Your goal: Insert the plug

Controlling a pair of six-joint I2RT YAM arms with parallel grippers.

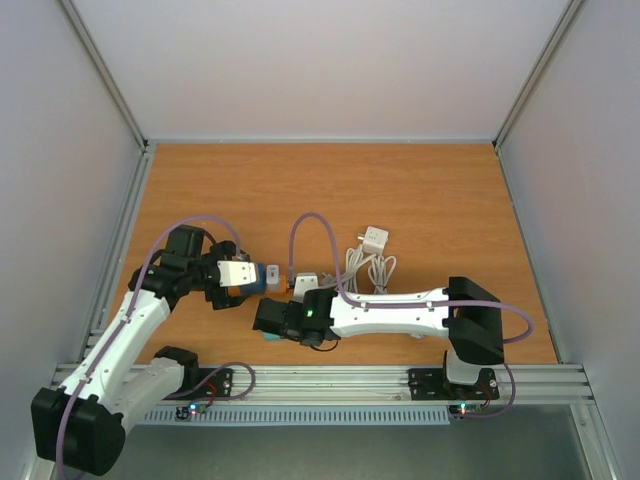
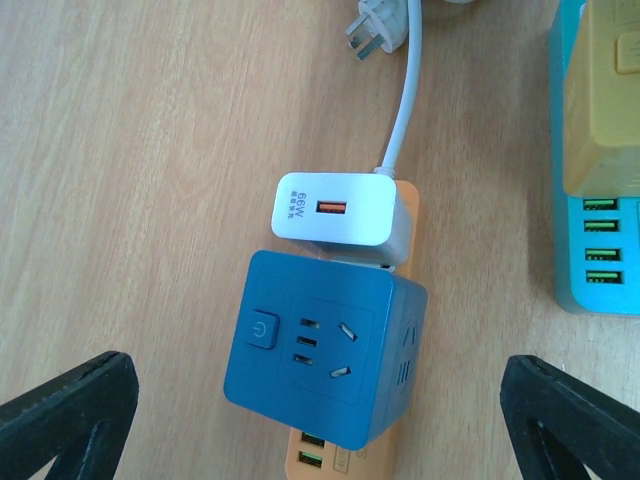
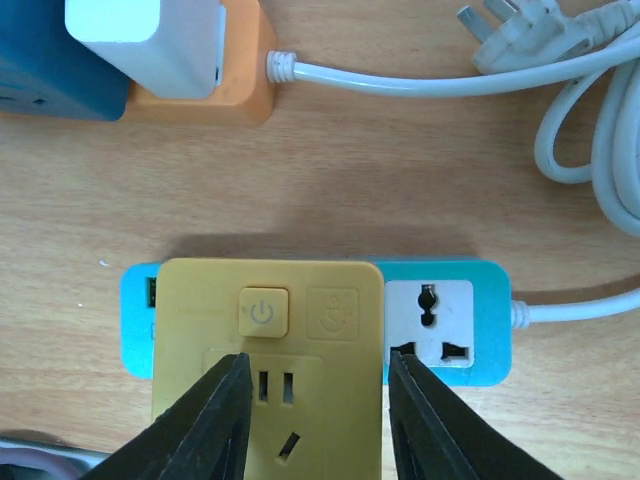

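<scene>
Partly betw. R gripper (image 3: 318, 365) tips: yellow adapter (image 3: 268, 320)

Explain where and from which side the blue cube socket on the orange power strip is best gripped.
Grip the blue cube socket across its two flat side faces, coming down from above: the white charger crowds a third side, and the open left gripper hangs astride those free faces.

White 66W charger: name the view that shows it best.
Left wrist: the white 66W charger appears whole, label and orange port readable, sitting on the orange power strip. Right wrist crops it at the top edge; top external shows it too small to make out.
</scene>
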